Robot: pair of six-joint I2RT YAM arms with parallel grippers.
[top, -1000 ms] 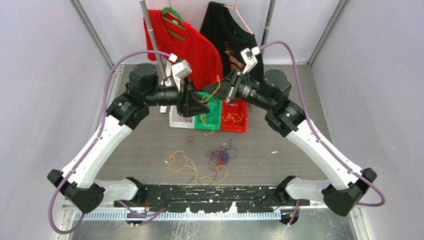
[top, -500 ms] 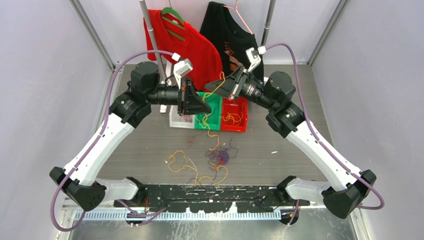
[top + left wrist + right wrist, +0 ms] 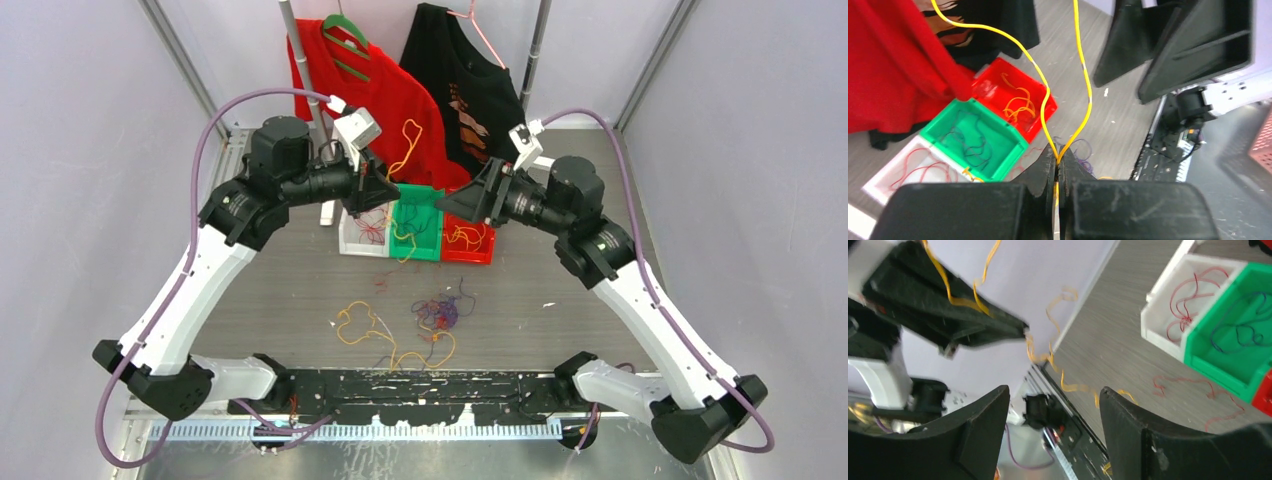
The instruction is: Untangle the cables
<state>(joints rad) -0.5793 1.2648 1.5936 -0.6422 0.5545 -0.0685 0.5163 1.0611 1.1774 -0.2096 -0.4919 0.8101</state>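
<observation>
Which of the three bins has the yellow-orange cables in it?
The red bin, rightmost in the overhead view, with yellow-orange cables inside. The green bin beside it holds dark strands; the white bin holds red strands.

Grey wood-grain table (image 3: 600,290), seen from above. Far middle: white bin (image 3: 349,246), green bin (image 3: 428,250), red bin (image 3: 484,256), left to right in touching row. Nearer front, loose on surface: looping yellow-orange cable (image 3: 372,322); just right of it, purple-blue cable tangle (image 3: 440,313); thin red cable strands (image 3: 1175,380) near bins. Small white fleck (image 3: 548,304) lies apart, right.
</observation>
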